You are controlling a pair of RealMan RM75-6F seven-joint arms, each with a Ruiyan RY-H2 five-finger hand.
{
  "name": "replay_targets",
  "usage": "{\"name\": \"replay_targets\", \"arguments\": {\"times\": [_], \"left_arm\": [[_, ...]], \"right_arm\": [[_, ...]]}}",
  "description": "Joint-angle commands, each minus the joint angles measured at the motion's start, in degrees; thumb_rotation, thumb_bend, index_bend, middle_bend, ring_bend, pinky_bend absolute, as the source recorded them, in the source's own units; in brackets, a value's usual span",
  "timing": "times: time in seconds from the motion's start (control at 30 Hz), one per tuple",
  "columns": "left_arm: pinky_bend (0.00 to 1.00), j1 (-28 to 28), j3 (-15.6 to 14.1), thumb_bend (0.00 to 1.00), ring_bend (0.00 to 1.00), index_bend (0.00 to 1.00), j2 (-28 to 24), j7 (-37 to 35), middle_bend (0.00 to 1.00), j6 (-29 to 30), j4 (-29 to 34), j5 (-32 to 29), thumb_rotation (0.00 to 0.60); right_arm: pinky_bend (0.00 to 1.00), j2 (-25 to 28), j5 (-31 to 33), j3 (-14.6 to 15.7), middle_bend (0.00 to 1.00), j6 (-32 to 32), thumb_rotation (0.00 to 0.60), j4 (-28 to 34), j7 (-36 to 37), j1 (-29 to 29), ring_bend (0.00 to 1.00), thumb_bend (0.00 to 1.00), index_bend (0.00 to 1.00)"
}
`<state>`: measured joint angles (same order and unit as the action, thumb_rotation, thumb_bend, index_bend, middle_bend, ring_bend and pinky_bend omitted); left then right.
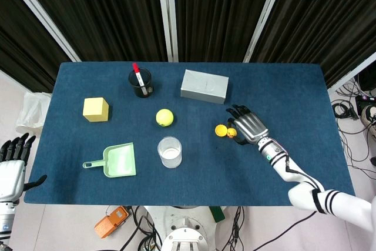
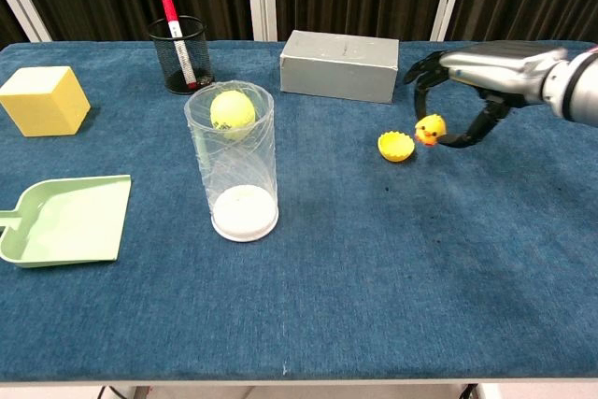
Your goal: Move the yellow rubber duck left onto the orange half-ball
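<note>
The right hand (image 2: 472, 77) sits in the upper right of the chest view, its fingers curled down around the yellow duck (image 2: 430, 128), which it pinches between thumb and fingertips and holds slightly above the surface (image 2: 374, 287). In the head view the same hand (image 1: 249, 126) lies right of centre, with the duck (image 1: 231, 133) at its left edge. The duck hangs just to the right of the orange half-ball (image 2: 395, 146), very near it but not yet on it; the half-ball (image 1: 221, 130) rests open side up on the blue cloth.

Behind the hand, toward the top centre of the chest view, stands a grey box (image 2: 340, 64). Left of centre is a clear cup (image 2: 235, 162), and a yellow-green ball (image 1: 164, 117) lies behind it, seen through the cup in the chest view. A black mesh holder (image 2: 181, 53) with a red-capped marker (image 2: 177, 27) stands at the upper left. A yellow cube (image 2: 42, 100) is at the far left, and a green dustpan (image 2: 64, 220) lies below it.

The left hand (image 1: 12, 166) is at the lower left edge of the head view, off the surface, fingers apart and holding nothing.
</note>
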<state>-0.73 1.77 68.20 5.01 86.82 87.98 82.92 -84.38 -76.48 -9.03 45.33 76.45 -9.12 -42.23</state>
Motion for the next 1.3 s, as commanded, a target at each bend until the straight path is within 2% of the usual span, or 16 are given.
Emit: {"name": "replay_targets", "arguments": {"times": [0.03, 0.53, 0.8, 0.87, 1.03, 1.17, 1.3], "left_arm": [[0.01, 0.2, -0.1, 0.05, 0.00, 0.07, 0.0, 0.0, 0.02, 0.1, 0.0, -0.1, 0.600], [0.01, 0.4, -0.1, 0.05, 0.00, 0.07, 0.1, -0.2, 0.02, -0.1, -0.4, -0.4, 0.600], [0.01, 0.2, 0.1, 0.05, 0.00, 0.07, 0.2, -0.3, 0.02, -0.4, -0.6, -0.4, 0.600], [0.01, 0.2, 0.1, 0.05, 0.00, 0.07, 0.2, -0.4, 0.02, -0.4, -0.7, -0.3, 0.600], [0.01, -0.1, 0.3, 0.05, 0.00, 0.07, 0.1, -0.7, 0.02, -0.5, -0.9, -0.2, 0.600], [0.01, -0.5, 0.5, 0.05, 0.00, 0.07, 0.1, -1.1, 0.02, -0.7, -1.2, 0.1, 0.600], [0.01, -1.1, 0.7, 0.05, 0.00, 0.07, 0.4, -1.5, 0.02, -1.2, -1.6, 0.3, 0.600]], "right_arm": [[0.17, -2.2, 2.5, -0.9, 0.18, -2.0, 0.600, -1.7, -2.6, -1.8, 0.11, 0.49, 0.57], [0.17, -4.9, 6.0, -0.3, 0.18, -2.7, 0.600, -4.2, -5.3, -4.0, 0.11, 0.49, 0.51], [0.17, -4.6, 6.3, 0.9, 0.18, -3.3, 0.600, -3.7, -6.0, -4.4, 0.11, 0.49, 0.22], [0.17, -3.8, 5.9, 1.0, 0.18, -2.5, 0.600, -2.7, -6.0, -4.1, 0.11, 0.49, 0.18], [0.17, 1.8, 4.1, 0.9, 0.18, 3.2, 0.600, 3.4, -5.2, -1.4, 0.10, 0.49, 0.16], [0.17, 8.9, 2.4, 1.8, 0.18, 10.1, 0.600, 9.0, -5.7, 3.0, 0.10, 0.49, 0.17], [0.17, 16.0, 0.8, 3.4, 0.18, 19.3, 0.600, 13.8, -5.5, 9.8, 0.10, 0.49, 0.17]]}}
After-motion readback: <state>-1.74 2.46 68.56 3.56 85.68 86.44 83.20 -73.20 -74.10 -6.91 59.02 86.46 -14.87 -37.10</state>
